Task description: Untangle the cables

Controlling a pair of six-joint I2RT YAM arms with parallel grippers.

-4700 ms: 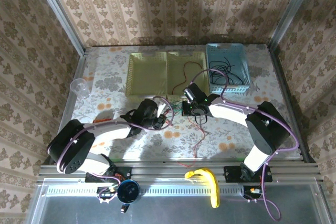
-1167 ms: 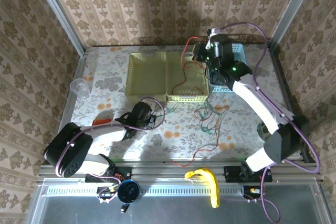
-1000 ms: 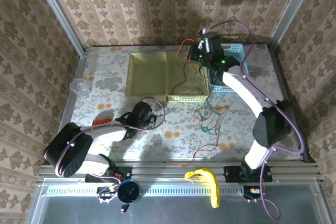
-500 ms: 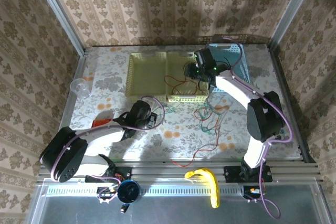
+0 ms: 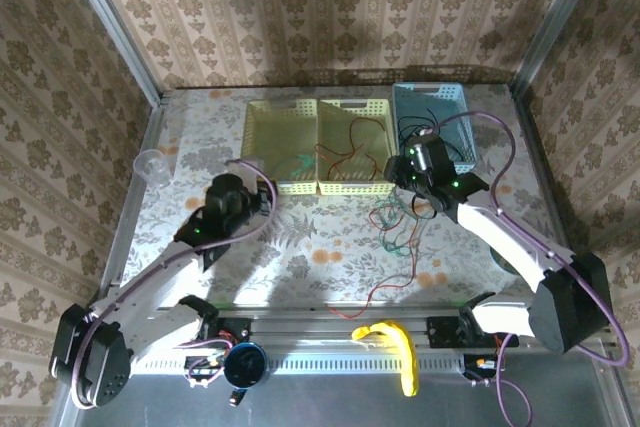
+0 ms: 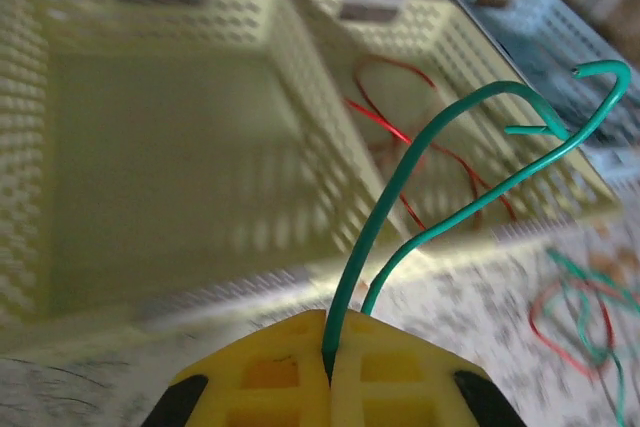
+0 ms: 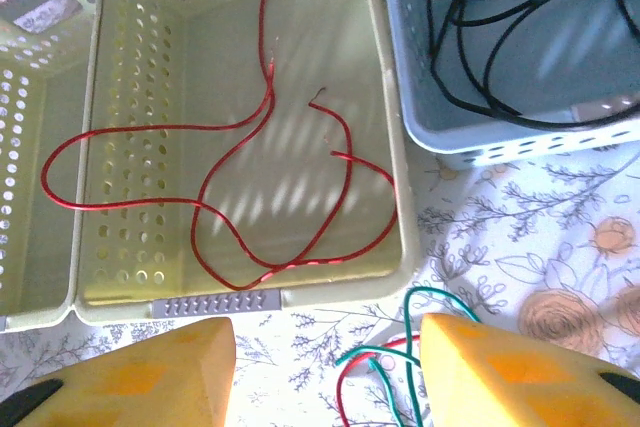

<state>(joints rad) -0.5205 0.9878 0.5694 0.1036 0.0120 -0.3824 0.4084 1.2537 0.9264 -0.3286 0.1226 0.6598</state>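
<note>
Your right gripper (image 7: 325,352) is now hanging with its jaws apart just in front of the right yellow basket (image 5: 355,187). The red cable (image 7: 160,129) it was carrying is lying inside that basket, so I judge one cable is sorted. Your left gripper (image 6: 330,362), which has come up from the desk (image 5: 330,257), is staying clamped on a green cable (image 6: 345,287) near the left yellow basket (image 6: 150,147). A red and green tangle (image 5: 395,227) is still waiting on the desk.

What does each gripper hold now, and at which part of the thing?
The left gripper is shut on the green cable at a doubled part: two strands rise from it. The right gripper is open and holds nothing.
</note>
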